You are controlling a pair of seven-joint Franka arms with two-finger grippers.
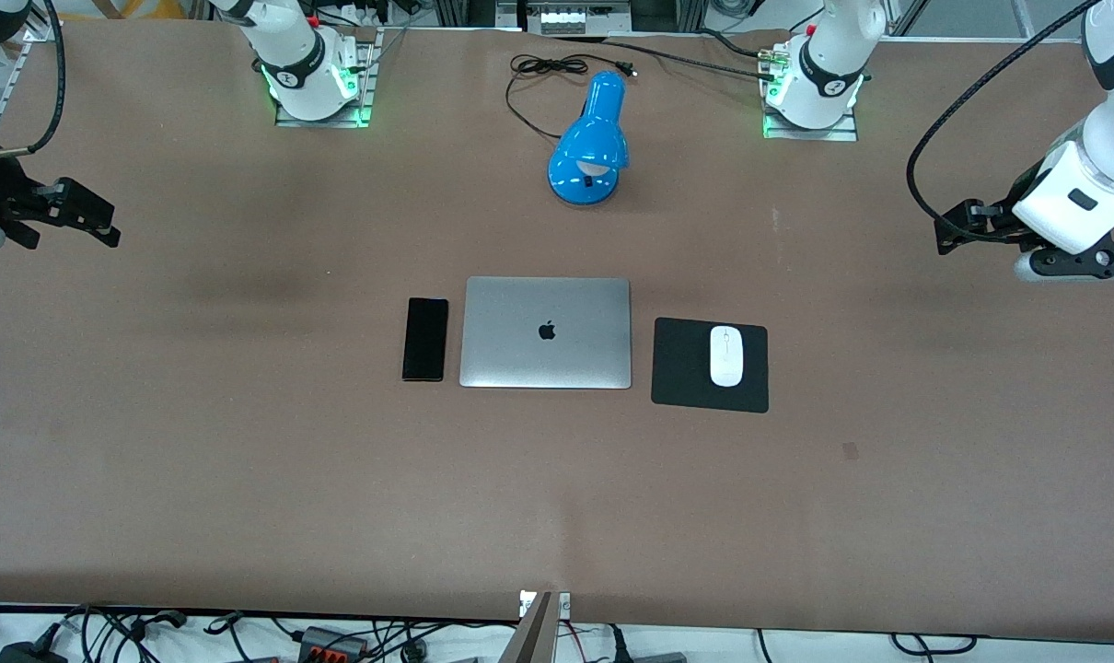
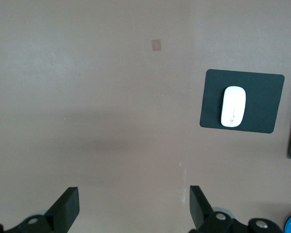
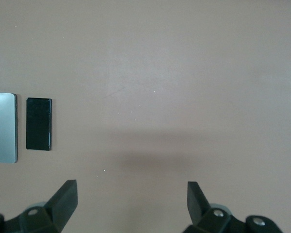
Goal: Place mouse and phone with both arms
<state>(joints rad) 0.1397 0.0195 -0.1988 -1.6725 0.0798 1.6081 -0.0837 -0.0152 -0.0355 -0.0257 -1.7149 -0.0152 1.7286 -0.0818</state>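
The white mouse lies on a black mouse pad, beside the laptop toward the left arm's end of the table. It also shows in the left wrist view on the pad. The black phone lies flat beside the laptop toward the right arm's end, and shows in the right wrist view. My left gripper is open and empty over bare table near the left arm's end. My right gripper is open and empty over bare table near the right arm's end.
A closed silver laptop lies between phone and mouse pad. A blue desk lamp with a black cable lies farther from the front camera than the laptop. The brown table spreads wide around them.
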